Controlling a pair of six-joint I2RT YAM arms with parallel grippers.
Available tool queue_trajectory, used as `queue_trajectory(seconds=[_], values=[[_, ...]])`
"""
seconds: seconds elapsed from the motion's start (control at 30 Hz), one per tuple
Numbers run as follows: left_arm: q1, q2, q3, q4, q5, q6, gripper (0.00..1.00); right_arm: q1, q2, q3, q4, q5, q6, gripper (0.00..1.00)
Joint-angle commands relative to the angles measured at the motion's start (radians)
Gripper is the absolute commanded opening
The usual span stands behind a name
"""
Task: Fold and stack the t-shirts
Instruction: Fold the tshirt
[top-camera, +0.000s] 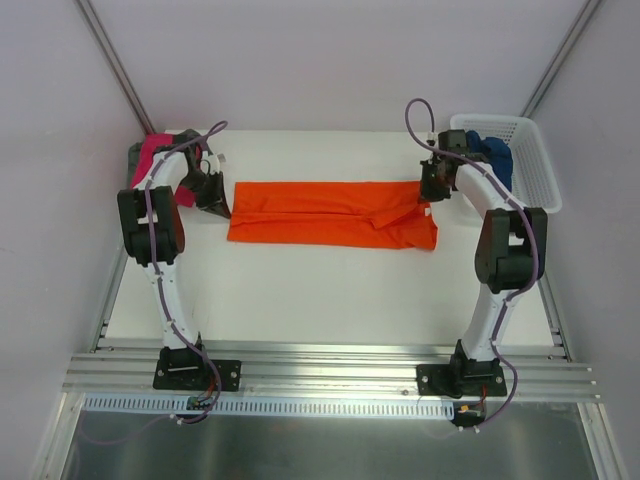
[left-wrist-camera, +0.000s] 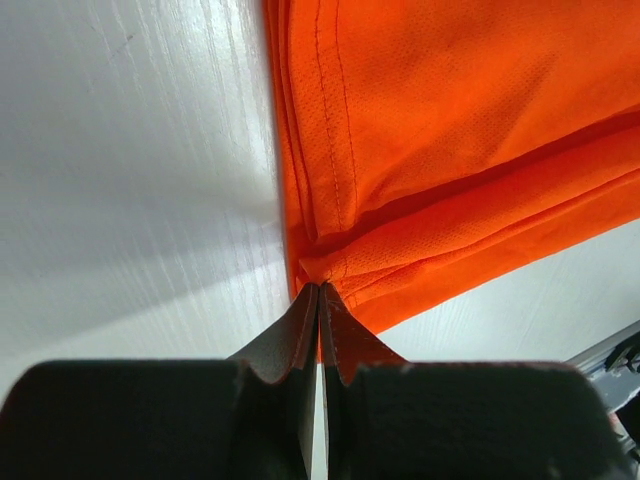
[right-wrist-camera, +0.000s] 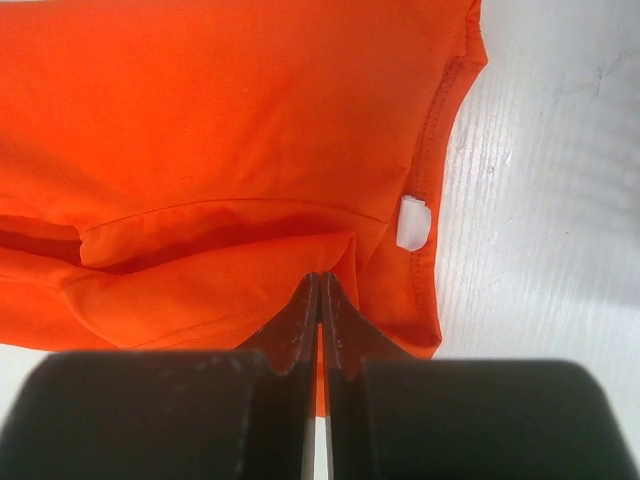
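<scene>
The orange t-shirt (top-camera: 330, 212) lies as a long band across the counter (top-camera: 330, 300). The left hand (top-camera: 226, 210) pinches its left end and the right hand (top-camera: 424, 204) its collar end, likely to stretch it flat for folding.

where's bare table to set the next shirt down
Widest bare patch: between the orange t-shirt and the near rail. A narrower strip lies behind it, toward the back wall. Crowded: pink t-shirt far left, basket far right.

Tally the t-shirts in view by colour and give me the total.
orange t-shirt: 1
magenta t-shirt: 1
grey t-shirt: 1
dark blue t-shirt: 1
Total: 4
</scene>
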Motion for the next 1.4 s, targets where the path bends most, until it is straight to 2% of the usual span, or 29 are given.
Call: queue_trajectory(seconds=[0.0,0.3,0.4,0.43,0.47,0.57,0.6,0.7,0.77,0.8,0.83,1.03,1.17,1.37], values=[[0.004,0.005,0.055,-0.020,-0.032,0.023,0.00,-0.002,0.000,0.046,0.014,0.045,-0.025,0.01],[-0.005,0.029,0.085,-0.009,-0.072,0.016,0.00,-0.025,-0.007,0.005,0.018,0.051,-0.035,0.01],[-0.022,0.040,0.090,-0.004,-0.078,0.018,0.26,-0.027,-0.010,-0.001,0.020,0.045,-0.036,0.01],[-0.031,0.040,0.090,-0.004,-0.080,0.018,0.39,-0.027,-0.009,-0.003,0.023,0.045,-0.036,0.01],[-0.037,0.040,0.088,-0.003,-0.090,0.012,0.71,-0.027,-0.007,-0.006,0.026,0.044,-0.036,0.01],[-0.054,0.040,0.084,-0.003,-0.110,0.001,0.98,-0.020,0.000,-0.015,0.032,0.039,-0.038,0.01],[-0.059,0.040,0.081,-0.001,-0.106,0.000,0.99,-0.019,0.002,-0.015,0.032,0.035,-0.039,0.02],[-0.063,0.011,0.059,-0.004,-0.100,-0.008,0.99,-0.010,0.006,-0.008,0.035,0.054,-0.032,0.18],[-0.063,-0.027,0.041,-0.001,-0.101,-0.017,0.99,-0.002,0.002,-0.001,0.035,0.074,-0.032,0.64],[-0.063,-0.043,0.036,0.000,-0.115,-0.020,0.99,0.000,-0.001,0.000,0.035,0.074,-0.030,0.83],[-0.063,-0.058,0.030,0.002,-0.123,-0.025,0.99,0.000,-0.006,0.005,0.035,0.073,-0.032,0.96],[-0.056,-0.234,-0.001,0.011,-0.210,-0.065,0.99,-0.002,-0.093,-0.003,0.009,0.070,-0.042,0.96],[-0.072,-0.349,-0.048,0.014,-0.172,-0.079,0.99,0.000,-0.147,-0.040,-0.021,-0.056,-0.009,0.97],[-0.123,-0.313,-0.082,0.012,-0.121,-0.088,0.99,0.030,-0.185,-0.109,-0.018,-0.174,0.057,0.96]])
